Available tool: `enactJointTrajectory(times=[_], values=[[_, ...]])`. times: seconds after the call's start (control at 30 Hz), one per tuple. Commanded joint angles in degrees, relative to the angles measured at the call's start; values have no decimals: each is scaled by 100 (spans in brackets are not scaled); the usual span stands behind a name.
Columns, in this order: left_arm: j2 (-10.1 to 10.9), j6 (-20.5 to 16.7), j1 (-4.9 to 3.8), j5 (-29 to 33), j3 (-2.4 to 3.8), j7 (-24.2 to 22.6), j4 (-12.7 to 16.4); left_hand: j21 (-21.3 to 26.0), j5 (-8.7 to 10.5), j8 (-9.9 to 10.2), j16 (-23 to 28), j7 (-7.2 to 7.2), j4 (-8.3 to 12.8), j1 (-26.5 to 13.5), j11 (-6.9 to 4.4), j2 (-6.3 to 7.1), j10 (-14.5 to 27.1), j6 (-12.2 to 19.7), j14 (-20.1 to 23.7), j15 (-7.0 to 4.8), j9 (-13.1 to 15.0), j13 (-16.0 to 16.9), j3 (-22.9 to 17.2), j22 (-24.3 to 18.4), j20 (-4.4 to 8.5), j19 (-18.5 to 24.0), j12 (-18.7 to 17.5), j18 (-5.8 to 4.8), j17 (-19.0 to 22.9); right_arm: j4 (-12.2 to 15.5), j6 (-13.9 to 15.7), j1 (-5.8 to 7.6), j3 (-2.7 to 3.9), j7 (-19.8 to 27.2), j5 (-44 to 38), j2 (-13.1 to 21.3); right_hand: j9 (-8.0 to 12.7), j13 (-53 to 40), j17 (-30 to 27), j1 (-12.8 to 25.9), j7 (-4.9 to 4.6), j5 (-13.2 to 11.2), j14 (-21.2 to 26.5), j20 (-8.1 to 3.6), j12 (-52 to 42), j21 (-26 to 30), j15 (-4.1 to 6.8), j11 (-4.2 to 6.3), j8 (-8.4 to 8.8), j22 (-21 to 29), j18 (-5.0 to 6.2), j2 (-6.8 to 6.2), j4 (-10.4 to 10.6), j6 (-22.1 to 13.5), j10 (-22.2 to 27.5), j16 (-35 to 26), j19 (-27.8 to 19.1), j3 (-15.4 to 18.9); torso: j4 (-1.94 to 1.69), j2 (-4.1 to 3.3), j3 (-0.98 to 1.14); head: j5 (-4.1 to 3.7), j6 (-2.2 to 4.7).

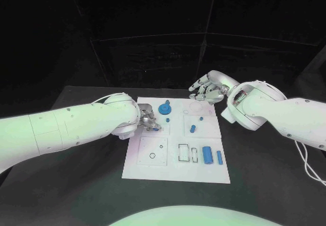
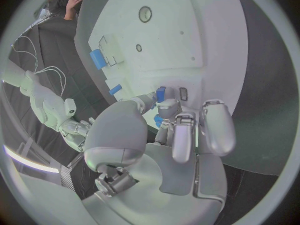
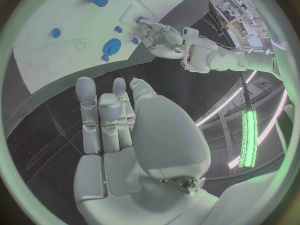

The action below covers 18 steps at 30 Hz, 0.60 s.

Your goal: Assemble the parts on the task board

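Nearest the camera, two blue cylinder parts lie side by side near the front right corner of the task board, next to two slots. A small blue peg lies in the middle of the board. A round blue gear part sits near the board's far edge. The left hand is at the board's left edge, pinching a small blue part in its fingertips. The right hand hangs above the far right corner, fingers loosely apart, holding nothing.
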<state>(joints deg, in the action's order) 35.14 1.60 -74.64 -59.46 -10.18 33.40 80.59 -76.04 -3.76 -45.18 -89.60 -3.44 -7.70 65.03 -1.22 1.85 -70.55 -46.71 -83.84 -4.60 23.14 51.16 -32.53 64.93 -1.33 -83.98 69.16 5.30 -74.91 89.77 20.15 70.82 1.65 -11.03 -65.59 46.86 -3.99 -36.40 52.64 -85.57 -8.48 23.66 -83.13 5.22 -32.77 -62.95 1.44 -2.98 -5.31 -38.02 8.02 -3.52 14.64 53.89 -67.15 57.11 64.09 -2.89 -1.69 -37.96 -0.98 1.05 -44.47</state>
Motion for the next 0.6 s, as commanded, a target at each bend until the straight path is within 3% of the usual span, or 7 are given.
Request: enactJointTrajectory(times=[0.03,0.33,0.6], values=[[0,157,20,-26,-15,90,11,-25,-21,-43,-33,31,807,1,-1,-24,-63,1,-612,-38,12,12,-849,22,23,-41,25,-80,-1491,5,-23,10,3,35,-22,-1,2,5,-5,-2,3,37,-24,-36,28,30,-4,-4,-4,5,118,-48,28,56,-26,-23,6,10,1,1,0,-10,-9],[-40,223,21,63,-14,120,-46,-60,-11,-124,-40,58,750,-159,-19,45,-131,-57,-616,-50,54,101,-887,81,31,-56,84,-89,-1509,3,-20,9,3,36,-22,-7,3,8,-19,0,3,40,-22,-36,28,41,-5,-4,-4,22,120,-49,33,56,-24,-38,-1,8,6,-1,2,-25,-6],[-125,329,18,143,-13,164,-180,-54,7,-194,-40,107,466,-544,-54,98,-192,-149,-616,-74,87,178,-670,75,49,-55,146,-86,-1509,-16,-29,9,2,36,-21,-20,3,8,-19,0,3,40,-22,-36,28,41,-5,-4,-4,22,120,-49,33,56,-24,-38,-1,8,5,-1,2,-19,-16]])
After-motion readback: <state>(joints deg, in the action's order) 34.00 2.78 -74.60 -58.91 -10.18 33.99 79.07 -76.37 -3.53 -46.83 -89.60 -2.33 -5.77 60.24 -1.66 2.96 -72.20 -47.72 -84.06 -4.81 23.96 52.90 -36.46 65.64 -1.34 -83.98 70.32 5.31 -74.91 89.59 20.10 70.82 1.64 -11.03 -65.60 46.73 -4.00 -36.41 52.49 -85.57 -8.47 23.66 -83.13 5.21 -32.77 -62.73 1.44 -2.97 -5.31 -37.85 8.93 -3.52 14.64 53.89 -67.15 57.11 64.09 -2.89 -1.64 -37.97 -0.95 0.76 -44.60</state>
